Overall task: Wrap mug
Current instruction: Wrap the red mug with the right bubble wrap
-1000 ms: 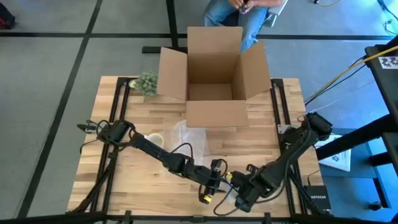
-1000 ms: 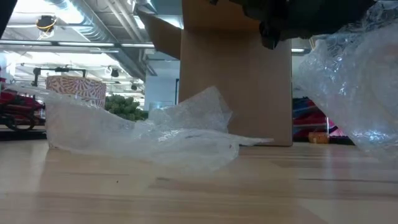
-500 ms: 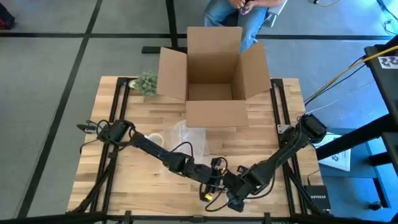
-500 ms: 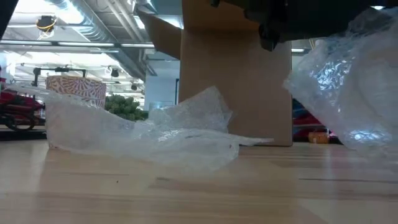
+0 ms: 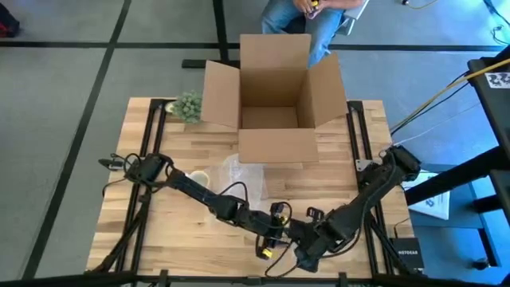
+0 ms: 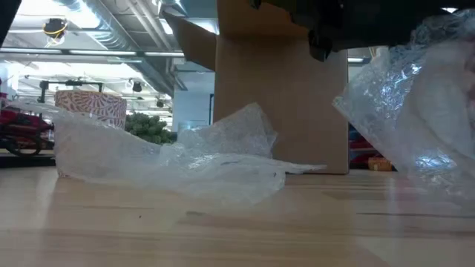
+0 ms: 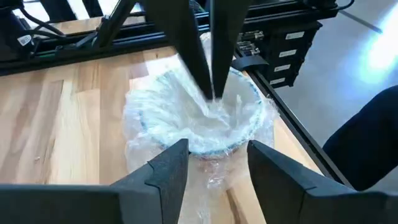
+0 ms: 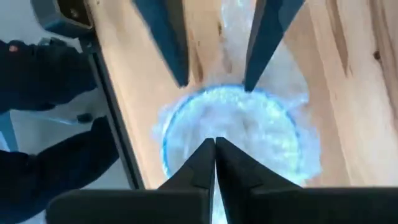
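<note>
Right gripper (image 8: 214, 142) fingers pinched on bubble wrap (image 7: 202, 118) over mug (image 8: 233, 134); left gripper (image 7: 214, 155) fingers spread beside it.

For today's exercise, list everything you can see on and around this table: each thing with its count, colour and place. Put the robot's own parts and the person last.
Wrapped mug: one, pale under clear bubble wrap, near the table's front edge, between both end effectors.
Loose bubble wrap: one sheet, clear, lying mid-table in front of the box.
Patterned cup: one, red and white, on the table's left side.
Cardboard box: one, brown, flaps open, at the table's far edge.
Green plant: one, far left corner.
Table: one, light wood.
Left end effector: dark, open, beside the wrapped mug.
Right end effector: dark, shut, pinching wrap at the mug's mouth.
Person: one, blue jeans, beyond the box.
</note>
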Action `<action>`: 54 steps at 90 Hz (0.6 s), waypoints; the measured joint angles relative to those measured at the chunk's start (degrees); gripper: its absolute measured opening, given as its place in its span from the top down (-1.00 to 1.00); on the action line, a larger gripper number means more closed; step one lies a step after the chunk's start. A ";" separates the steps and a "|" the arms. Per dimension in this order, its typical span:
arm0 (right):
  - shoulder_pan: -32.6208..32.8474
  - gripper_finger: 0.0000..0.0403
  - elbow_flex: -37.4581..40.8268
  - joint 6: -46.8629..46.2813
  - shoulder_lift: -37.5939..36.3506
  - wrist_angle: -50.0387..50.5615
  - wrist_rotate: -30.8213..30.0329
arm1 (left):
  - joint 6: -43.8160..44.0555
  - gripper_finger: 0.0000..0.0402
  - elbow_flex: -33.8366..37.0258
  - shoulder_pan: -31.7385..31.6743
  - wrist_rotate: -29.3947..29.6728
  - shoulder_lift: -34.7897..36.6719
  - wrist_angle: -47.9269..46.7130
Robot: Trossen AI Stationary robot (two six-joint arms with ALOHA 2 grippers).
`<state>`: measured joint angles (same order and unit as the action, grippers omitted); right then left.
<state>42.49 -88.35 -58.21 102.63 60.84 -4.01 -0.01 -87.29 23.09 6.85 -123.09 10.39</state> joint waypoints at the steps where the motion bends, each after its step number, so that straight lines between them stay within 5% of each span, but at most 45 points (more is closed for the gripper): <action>1: 0.12 1.00 -0.28 -0.11 -0.01 0.47 0.01 | 0.00 0.25 0.00 0.00 -0.01 0.00 0.00; 27: 2.54 1.00 4.33 -4.36 0.51 0.45 -1.46 | 0.00 0.25 0.00 0.00 0.00 0.00 -0.31; 54: -1.41 1.00 9.37 1.73 6.44 -8.90 0.70 | 0.02 0.25 0.00 -0.20 0.05 0.00 -0.55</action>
<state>41.08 -78.98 -56.47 109.06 51.95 -3.31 0.01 -87.29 22.90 6.90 -123.09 9.85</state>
